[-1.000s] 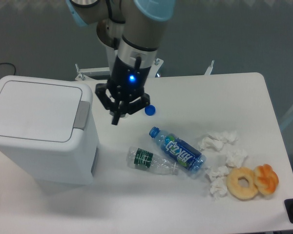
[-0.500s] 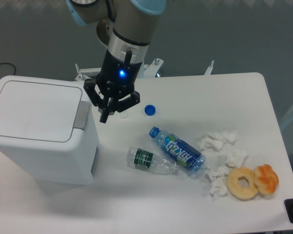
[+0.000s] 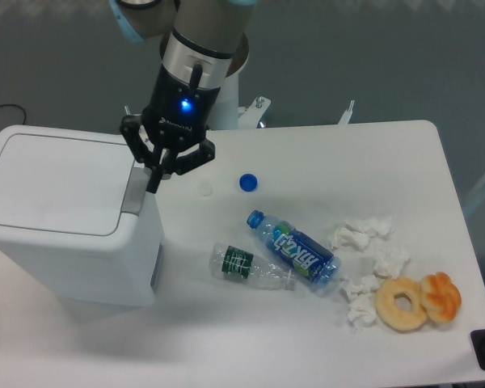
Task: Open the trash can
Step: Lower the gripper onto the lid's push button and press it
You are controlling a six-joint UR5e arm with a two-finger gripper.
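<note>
The trash can (image 3: 61, 214) is a large white boxy bin at the left of the table, its flat lid down. A grey push-button tab (image 3: 134, 192) sits on the lid's right edge. My gripper (image 3: 154, 182) hangs point-down right over that tab, its fingers drawn together with nothing between them. The tips are at or just above the tab; contact is not clear from this angle.
A blue bottle cap (image 3: 247, 183) and a white cap (image 3: 204, 190) lie right of the bin. Two plastic bottles (image 3: 293, 250) (image 3: 250, 267) lie mid-table. Crumpled tissues (image 3: 364, 267) and a doughnut and a pastry (image 3: 416, 302) sit at the right front.
The gripper has travelled left, from near the blue cap to above the bin's grey tab. Nothing else on the table moved.
</note>
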